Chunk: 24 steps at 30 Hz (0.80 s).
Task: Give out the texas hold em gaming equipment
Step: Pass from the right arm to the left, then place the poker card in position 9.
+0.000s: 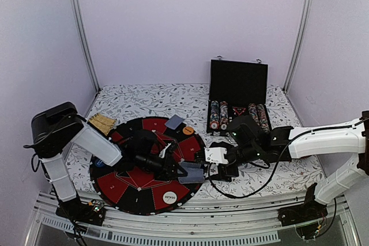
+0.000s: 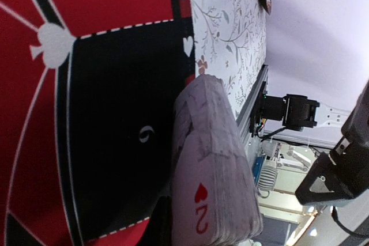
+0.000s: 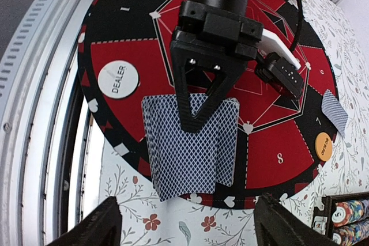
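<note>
The deck of playing cards (image 3: 185,162) is sitting back-up in the left gripper (image 3: 193,125), whose jaws are clenching it at the near-right rim of the round red-and-black mat (image 1: 131,191). The deck is overhanging the mat's edge toward the flower-patterned surface (image 1: 144,99). In the left wrist view a two of hearts is showing on the underside of the stack (image 2: 213,159).

The right gripper (image 3: 196,223) is hovering just beside the deck with its jaws released and spread wide, nothing between them.

One single card (image 1: 174,122) is lying face-down at the far rim of the mat, with the orange disc (image 1: 188,131) just beside it. The white DEALER disc (image 1: 169,197) is resting on the near rim. The open chip case (image 1: 237,93) is standing well apart, behind the right arm.

The step in hand looks like dealing: the left arm is offering the deck while the right arm is getting ready to take the top card. Most seats on the mat are showing no card, so the distribution appears to be at an early stage.

The next move likely calls for the right jaws to be pinching only the top card at its free edge, without dragging a second one along.
</note>
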{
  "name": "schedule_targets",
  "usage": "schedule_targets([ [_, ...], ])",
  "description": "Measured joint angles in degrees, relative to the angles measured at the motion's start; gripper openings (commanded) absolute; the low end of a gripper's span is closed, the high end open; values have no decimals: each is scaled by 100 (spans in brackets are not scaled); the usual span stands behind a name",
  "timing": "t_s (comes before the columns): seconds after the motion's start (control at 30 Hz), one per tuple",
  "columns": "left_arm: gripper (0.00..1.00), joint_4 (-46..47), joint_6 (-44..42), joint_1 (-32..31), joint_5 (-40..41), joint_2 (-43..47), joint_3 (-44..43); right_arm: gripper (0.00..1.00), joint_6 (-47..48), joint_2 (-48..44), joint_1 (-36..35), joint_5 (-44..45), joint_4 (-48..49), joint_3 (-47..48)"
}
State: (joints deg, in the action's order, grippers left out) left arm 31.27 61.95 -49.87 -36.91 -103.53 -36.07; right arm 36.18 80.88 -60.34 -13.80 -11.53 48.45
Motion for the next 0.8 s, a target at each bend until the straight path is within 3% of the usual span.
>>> schedule_targets([
  [0.1, 11, 350, 136, 72, -168, -286, -7, 58, -39, 190, -4, -7, 103, -15],
  [0.37, 44, 282, 284, 221, -70, -420, -13, 49, -129, 1266, -66, -39, 345, 236],
  [0.53, 51, -31, 153, 280, -98, -420, -267, 42, -131, 1394, -79, -114, 682, 225],
  [0.8, 53, -603, -90, 315, 94, -350, -525, 43, -129, 1600, -81, -380, 896, 238],
])
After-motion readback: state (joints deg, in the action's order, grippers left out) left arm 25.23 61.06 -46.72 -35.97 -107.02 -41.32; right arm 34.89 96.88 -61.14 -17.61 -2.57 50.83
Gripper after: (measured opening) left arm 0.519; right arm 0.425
